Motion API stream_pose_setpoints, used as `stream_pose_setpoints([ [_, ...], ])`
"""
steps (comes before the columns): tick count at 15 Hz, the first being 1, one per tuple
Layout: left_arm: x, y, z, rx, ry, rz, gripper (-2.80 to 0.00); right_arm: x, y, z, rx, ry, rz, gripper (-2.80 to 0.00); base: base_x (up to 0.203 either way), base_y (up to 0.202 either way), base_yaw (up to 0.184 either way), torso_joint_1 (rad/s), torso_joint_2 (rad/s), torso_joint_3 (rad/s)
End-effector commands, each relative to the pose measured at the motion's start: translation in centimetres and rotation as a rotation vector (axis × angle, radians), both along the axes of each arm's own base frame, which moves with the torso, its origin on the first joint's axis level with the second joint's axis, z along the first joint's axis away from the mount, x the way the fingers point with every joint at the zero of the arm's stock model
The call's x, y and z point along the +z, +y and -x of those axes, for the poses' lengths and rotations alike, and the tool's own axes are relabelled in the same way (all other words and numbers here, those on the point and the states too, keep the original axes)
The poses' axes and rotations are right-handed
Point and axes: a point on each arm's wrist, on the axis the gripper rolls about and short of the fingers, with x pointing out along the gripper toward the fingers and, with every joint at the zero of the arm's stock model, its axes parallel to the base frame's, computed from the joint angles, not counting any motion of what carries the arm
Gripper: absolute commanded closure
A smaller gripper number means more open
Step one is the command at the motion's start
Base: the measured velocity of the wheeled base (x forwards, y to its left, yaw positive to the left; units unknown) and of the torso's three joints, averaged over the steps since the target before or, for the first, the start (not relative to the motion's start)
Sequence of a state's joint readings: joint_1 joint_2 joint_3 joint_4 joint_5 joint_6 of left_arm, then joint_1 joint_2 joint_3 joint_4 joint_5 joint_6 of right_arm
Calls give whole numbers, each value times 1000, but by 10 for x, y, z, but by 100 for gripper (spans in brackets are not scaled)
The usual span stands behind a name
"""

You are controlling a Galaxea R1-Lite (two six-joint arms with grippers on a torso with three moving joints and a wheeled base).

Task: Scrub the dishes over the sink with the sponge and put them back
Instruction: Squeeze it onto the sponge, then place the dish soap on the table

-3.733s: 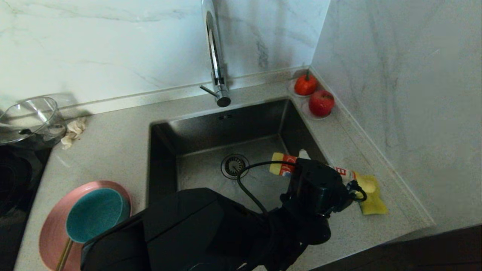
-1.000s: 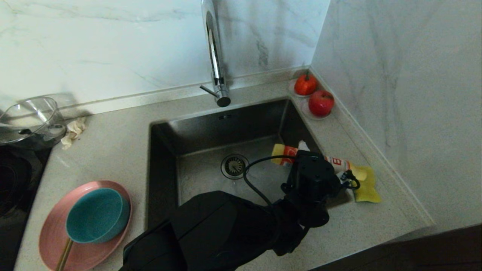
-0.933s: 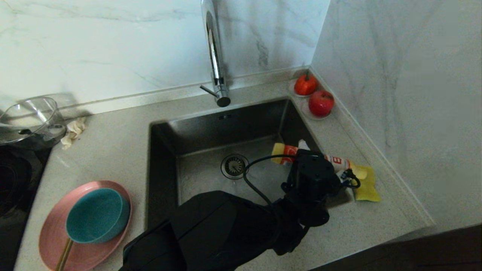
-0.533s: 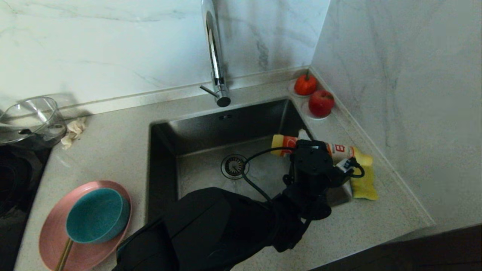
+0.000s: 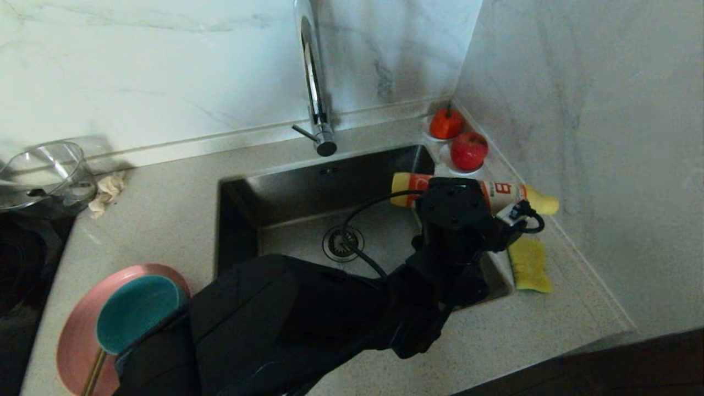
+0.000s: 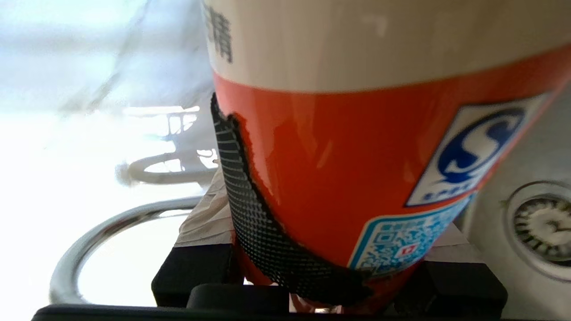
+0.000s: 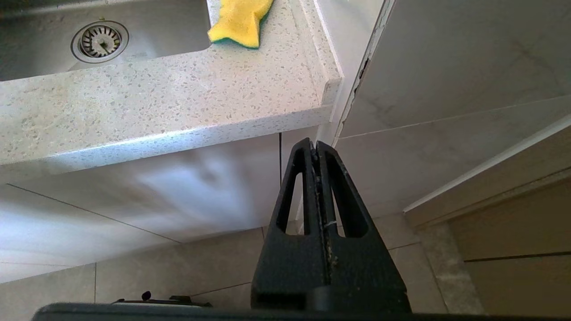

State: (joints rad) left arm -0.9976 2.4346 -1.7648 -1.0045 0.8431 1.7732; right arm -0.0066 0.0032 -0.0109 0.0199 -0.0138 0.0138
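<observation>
I see the sink (image 5: pixel 308 220), a square dark steel basin with a round metal drain in its floor and a tall chrome tap at its far rim. The sponge (image 5: pixel 529 267) is yellow with a thin green layer under it; it lies flat on the counter just beside the sink's right rim. The pink plate (image 5: pixel 77 330) lies on the counter to the left of the sink, and the teal bowl (image 5: pixel 137 311) sits inside it, mouth up.
</observation>
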Motion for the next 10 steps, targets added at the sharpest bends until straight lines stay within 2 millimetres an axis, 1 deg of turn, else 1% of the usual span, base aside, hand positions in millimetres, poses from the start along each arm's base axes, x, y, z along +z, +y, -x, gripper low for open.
stream_pose_setpoints([
  [1, 35, 17, 15, 4, -24, 34, 0, 0, 0, 0, 0, 0, 0, 0, 0, 0, 0, 0, 0, 0],
  [7, 92, 37, 52, 44, -47, 153, 0, 0, 0, 0, 0, 0, 0, 0, 0, 0, 0, 0, 0, 0],
  [10, 125, 56, 70, 100, -71, 298, 0, 0, 0, 0, 0, 0, 0, 0, 0, 0, 0, 0, 0, 0],
])
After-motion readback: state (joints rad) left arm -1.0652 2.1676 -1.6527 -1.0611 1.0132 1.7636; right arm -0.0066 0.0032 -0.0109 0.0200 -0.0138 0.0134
